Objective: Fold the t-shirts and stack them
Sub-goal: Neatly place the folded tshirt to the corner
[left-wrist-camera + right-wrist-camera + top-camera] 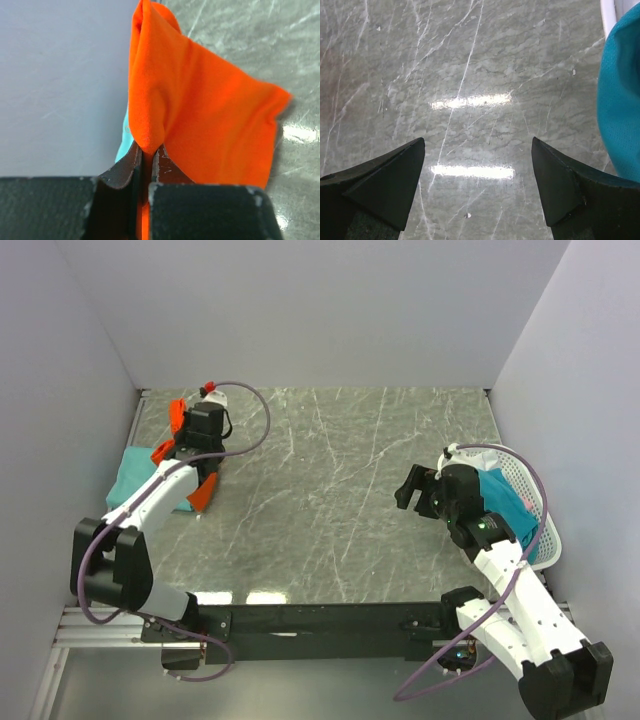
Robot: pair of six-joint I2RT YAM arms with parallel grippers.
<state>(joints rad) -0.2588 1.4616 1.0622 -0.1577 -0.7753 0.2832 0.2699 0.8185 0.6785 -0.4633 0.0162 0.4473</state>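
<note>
My left gripper is shut on a fold of the bright orange-red t-shirt at the far left of the table. The shirt hangs bunched around the gripper. In the left wrist view the orange-red cloth is pinched between the fingers, with the gripper at the wall. A folded teal t-shirt lies flat under and beside it, and shows as a sliver in the left wrist view. My right gripper is open and empty over bare table, as the right wrist view shows. Another teal t-shirt lies in the basket and shows in the right wrist view. No pink shirt shows clearly.
The white lattice basket stands at the right edge against the wall; its rim shows in the right wrist view. Grey walls close in the left, back and right. The marble table top lies between the arms.
</note>
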